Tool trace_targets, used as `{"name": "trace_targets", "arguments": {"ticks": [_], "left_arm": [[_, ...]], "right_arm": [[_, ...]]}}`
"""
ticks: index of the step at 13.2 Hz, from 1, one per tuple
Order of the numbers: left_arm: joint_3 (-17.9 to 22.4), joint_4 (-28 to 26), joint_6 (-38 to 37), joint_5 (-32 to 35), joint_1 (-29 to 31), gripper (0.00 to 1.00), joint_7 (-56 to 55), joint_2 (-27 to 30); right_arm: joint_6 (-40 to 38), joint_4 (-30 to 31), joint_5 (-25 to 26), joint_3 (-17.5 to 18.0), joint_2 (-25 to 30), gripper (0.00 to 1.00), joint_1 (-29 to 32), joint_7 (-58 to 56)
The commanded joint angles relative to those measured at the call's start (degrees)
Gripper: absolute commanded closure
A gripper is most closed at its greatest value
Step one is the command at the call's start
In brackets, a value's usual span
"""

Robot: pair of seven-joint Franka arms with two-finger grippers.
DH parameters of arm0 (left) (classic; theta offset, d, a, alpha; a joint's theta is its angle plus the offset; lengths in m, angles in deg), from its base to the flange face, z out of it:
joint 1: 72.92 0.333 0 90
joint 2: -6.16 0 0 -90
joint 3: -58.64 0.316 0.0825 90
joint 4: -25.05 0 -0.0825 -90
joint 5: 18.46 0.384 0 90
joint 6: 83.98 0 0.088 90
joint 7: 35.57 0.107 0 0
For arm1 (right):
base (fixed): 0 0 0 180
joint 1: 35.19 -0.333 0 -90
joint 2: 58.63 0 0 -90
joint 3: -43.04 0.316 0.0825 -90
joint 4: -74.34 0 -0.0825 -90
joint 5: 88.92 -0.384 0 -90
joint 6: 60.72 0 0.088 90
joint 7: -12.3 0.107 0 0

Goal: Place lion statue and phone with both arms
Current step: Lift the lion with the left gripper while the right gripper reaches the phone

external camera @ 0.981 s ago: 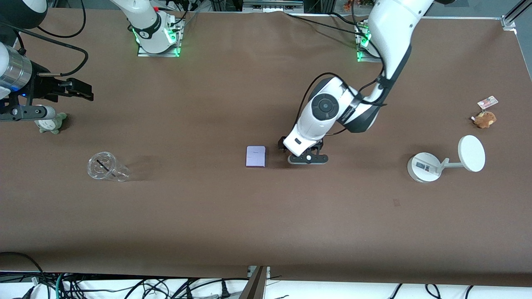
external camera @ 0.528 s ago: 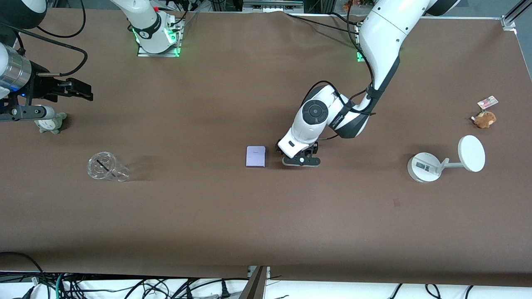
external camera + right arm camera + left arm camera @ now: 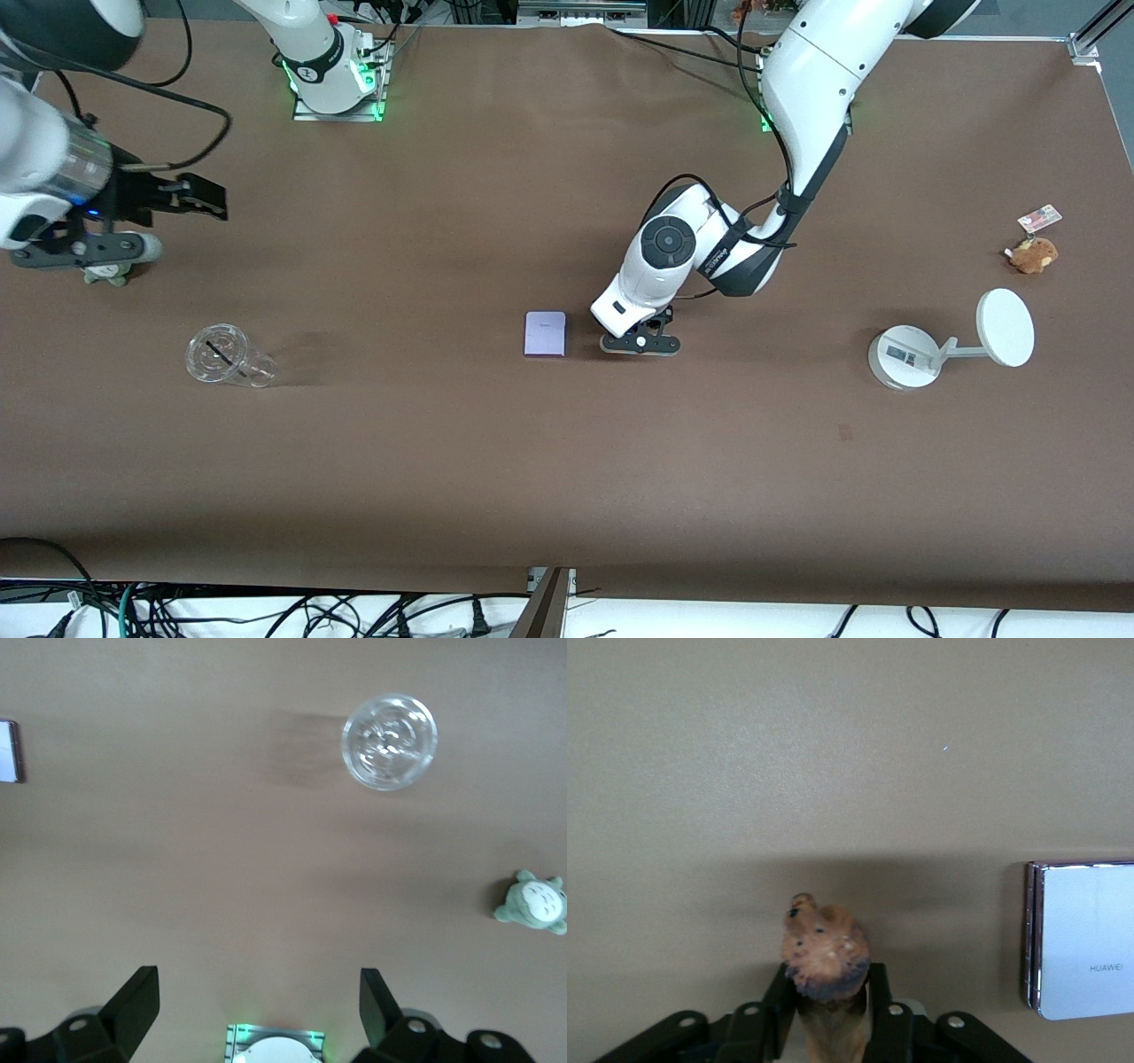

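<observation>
Brown bare desk (image 3: 496, 461) spreads wide around the lavender phone (image 3: 545, 333), which lies flat mid-desk. Just beside it, toward the left arm's end, the left hand (image 3: 641, 345) sits low, clamped on the reddish-brown lion statue (image 3: 826, 958), speckled head outward. Over the desk's other end hangs the right hand (image 3: 257, 1001), fingers apart.

From above, the brown table (image 3: 177, 859) carries a clear plastic cup (image 3: 390, 741) and a grey-and-white plush toy (image 3: 534, 903) well apart from it — the phone (image 3: 9, 750) shows only partly at the frame's edge. The right gripper (image 3: 259, 1005) hangs with fingers spread wide.
</observation>
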Motion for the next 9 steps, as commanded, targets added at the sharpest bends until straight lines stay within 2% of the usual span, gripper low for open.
{"name": "trace_targets", "arguments": {"ticks": [1,5,9], "left_arm": [[0.7,1.3,-1.8,1.1,0.2,0.91,-0.2,1.5],[0.5,1.6,-17.8,1.2,6.0,0.88,0.7,10.0],[0.5,6.0,-31.0,1.1,12.4,0.88,8.1,13.9]], "right_arm": [[1.2,-3.7,-0.3,0.0,-3.4,0.0,-2.7,5.2],[2.7,-10.0,-0.4,0.0,-10.3,0.0,-8.6,13.9],[11.5,-10.4,-1.2,0.0,-16.1,0.0,-14.3,26.2]]}}
